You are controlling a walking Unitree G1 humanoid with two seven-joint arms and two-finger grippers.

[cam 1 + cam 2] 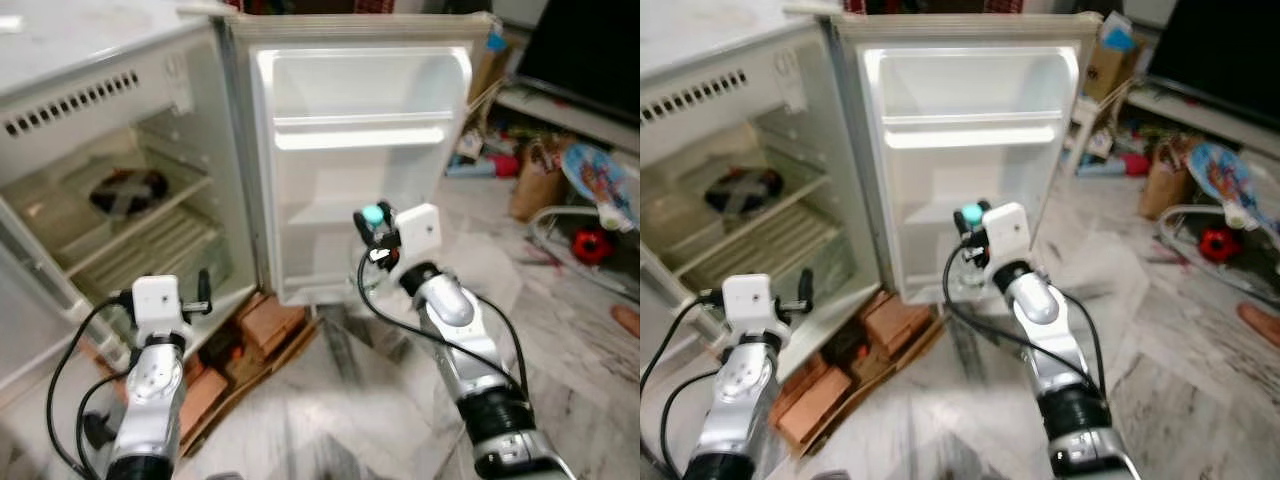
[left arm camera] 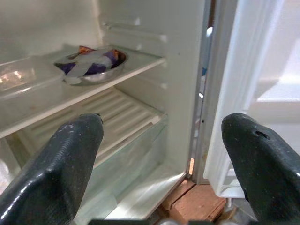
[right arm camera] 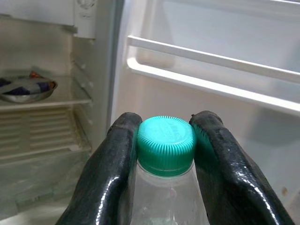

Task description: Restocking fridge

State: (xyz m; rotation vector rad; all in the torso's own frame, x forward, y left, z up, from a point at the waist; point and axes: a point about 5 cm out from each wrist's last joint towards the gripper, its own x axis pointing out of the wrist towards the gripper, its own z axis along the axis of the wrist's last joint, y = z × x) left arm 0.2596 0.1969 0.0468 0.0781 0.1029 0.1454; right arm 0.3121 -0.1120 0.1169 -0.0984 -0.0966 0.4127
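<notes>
Before the robot stood a small fridge with its door swung fully open. The door's inner shelves were bare white plastic. Inside the fridge, a metal bowl holding a wrapped packet sat on the upper shelf, and a clear plastic container lay beside it on the same shelf. The lower shelf carried nothing that could be made out.

The right gripper was raised in front of the open door, just below its middle rail. Its two black fingers were pinched on the teal cap of a clear bottle, one on each side. The bottle hung upright in the grip, near the door's inner face but not resting on any shelf.

The left gripper was held low, pointed toward the fridge's lower compartment. Its fingers were spread wide apart with nothing between them.

Flattened cardboard and brown blocks lay under the fridge's front edge on the marble floor. Household clutter, including a paper bag, stood well off to the right.
</notes>
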